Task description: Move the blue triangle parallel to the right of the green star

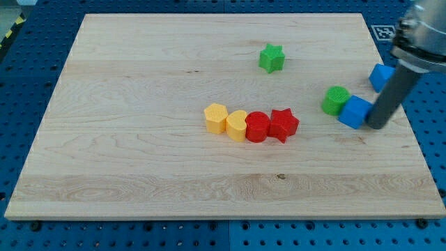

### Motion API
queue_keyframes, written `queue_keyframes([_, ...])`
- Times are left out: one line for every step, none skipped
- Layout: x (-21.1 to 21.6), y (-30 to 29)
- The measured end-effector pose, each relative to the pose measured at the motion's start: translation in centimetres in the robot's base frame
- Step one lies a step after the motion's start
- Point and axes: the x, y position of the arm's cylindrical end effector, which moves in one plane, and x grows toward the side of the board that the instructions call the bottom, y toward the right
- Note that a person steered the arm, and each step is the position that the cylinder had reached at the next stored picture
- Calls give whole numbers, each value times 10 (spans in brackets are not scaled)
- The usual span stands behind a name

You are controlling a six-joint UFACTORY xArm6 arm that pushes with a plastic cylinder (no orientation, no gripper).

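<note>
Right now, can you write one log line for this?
step: pushing | my tip: touching blue block, its right | green star: upper middle | other blue block: right edge

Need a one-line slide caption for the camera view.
My tip touches a blue block beside a green block, below-right of the green star.

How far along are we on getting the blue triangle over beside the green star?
Nothing looks done yet: the green star sits alone near the view's top, with no block beside it. In hand: my tip is against the right side of a blue block that touches a green block. Another blue block lies at the right edge. Left: pushing the blue triangle up level with the star's right.
</note>
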Motion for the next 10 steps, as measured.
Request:
queue_keyframes([-20,-53])
queue_keyframes([-38,-83])
queue_keyframes([-39,-86])
queue_keyframes([-22,-84])
queue_keyframes([-5,-50])
queue_keyframes([-8,18])
queue_keyframes([-28,80])
queue_keyframes([-57,109])
queue_keyframes([-92,100])
queue_keyframes([-103,81])
